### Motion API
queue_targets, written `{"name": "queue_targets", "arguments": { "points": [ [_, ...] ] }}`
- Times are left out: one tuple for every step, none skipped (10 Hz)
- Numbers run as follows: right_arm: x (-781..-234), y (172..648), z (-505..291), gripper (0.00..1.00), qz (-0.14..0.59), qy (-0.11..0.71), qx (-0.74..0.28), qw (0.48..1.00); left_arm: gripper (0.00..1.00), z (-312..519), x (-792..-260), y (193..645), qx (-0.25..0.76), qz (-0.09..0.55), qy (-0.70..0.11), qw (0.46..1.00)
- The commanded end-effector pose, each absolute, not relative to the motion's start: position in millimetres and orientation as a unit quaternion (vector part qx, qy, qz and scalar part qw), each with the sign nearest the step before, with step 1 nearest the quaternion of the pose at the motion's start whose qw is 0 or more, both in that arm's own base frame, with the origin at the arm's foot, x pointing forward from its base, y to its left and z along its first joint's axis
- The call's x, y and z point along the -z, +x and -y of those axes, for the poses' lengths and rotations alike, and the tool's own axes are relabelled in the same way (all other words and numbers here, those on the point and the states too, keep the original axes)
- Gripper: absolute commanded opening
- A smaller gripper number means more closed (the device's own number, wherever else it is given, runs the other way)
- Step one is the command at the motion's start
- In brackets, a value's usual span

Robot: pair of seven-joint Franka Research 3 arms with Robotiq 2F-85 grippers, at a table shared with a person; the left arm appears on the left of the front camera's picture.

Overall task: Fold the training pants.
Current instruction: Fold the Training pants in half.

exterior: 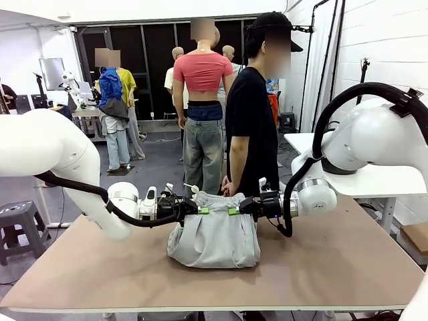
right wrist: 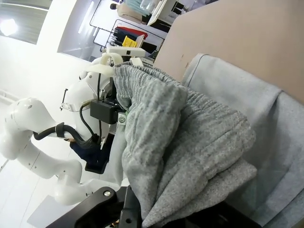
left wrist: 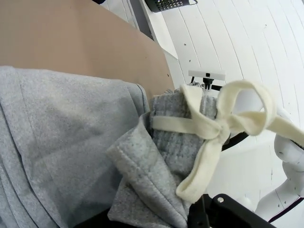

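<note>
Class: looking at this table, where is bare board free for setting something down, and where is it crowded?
Free: the table left of the training pants, right of them, and the strip along the near edge. Crowded: the middle toward the far side, where the left gripper and right gripper grip the waistband.

2 white arms with rounded, glossy shells, either side of the tabletop [exterior: 334, 267]. Thick black cable looped over the right arm [exterior: 374, 134], another trailing under the left arm [exterior: 53, 144]. Silver ring at each wrist joint. Black left claw [exterior: 199, 210] and black right claw [exterior: 235, 210], each tipped with green pads. Beyond the tabletop, person [exterior: 253, 114] in black short-sleeved T-shirt and black cap.
</note>
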State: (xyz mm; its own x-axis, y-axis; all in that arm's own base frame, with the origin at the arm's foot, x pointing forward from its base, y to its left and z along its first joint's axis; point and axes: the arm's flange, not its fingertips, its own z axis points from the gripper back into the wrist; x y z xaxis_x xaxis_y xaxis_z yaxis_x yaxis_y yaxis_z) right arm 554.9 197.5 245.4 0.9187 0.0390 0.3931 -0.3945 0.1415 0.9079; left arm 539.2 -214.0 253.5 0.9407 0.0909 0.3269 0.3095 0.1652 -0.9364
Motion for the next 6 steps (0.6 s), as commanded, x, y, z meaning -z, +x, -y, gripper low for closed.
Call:
{"name": "queue_targets", "arguments": {
  "points": [
    [-240,573,-177,0.0,0.145,0.621,-0.116,0.762,0.0,194,-247,548,0.06,0.155,-0.623,0.764],
    [-239,577,-176,0.0,0.146,0.619,-0.116,0.763,0.0,192,-244,551,0.056,0.154,-0.621,0.766],
    [-237,579,-175,0.0,0.148,0.615,-0.113,0.766,0.0,191,-241,553,0.051,0.154,-0.617,0.77],
    [-235,581,-176,0.0,0.146,0.612,-0.113,0.769,0.0,190,-239,553,0.045,0.157,-0.613,0.773],
    [-235,582,-176,0.0,0.145,0.615,-0.111,0.767,0.0,189,-239,552,0.04,0.158,-0.61,0.775],
    [-235,583,-176,0.0,0.144,0.613,-0.108,0.769,0.0,188,-238,552,0.035,0.155,-0.607,0.778]
  ]
}}
